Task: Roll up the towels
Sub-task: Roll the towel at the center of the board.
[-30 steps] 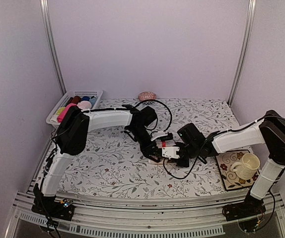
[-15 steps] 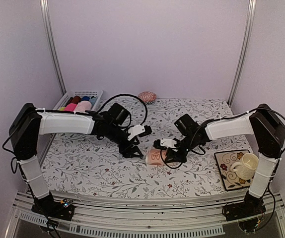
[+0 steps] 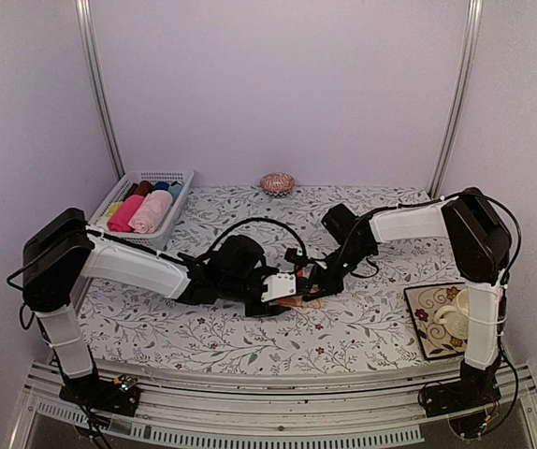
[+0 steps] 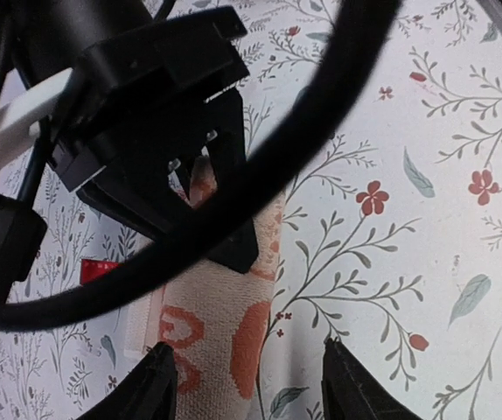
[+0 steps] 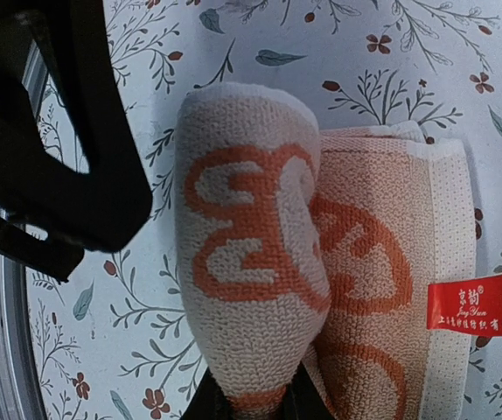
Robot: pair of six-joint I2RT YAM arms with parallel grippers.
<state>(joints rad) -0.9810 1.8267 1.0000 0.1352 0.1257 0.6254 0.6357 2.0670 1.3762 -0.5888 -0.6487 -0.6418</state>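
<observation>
The peach-orange patterned towel (image 5: 260,236) lies partly rolled on the floral table; it also shows in the top view (image 3: 295,301) and the left wrist view (image 4: 220,328). My right gripper (image 5: 251,401) is shut on the rolled end of it; it shows in the top view (image 3: 312,281) too. My left gripper (image 4: 255,381) is open, its fingertips straddling the towel's near end from the left (image 3: 273,288). The light pink towel (image 3: 152,211) lies rolled in the white basket (image 3: 181,176) at the back left.
The basket also holds a magenta roll (image 3: 126,213) and other coloured rolls. A floral coaster (image 3: 428,323) with a cream mug (image 3: 463,313) sits front right. A pink shell-like object (image 3: 277,181) rests at the back wall. Black cables loop over the towel area.
My left arm turned its gripper and raised it slightly beside the towel. My right gripper stayed on the towel while its arm stretched further back.
</observation>
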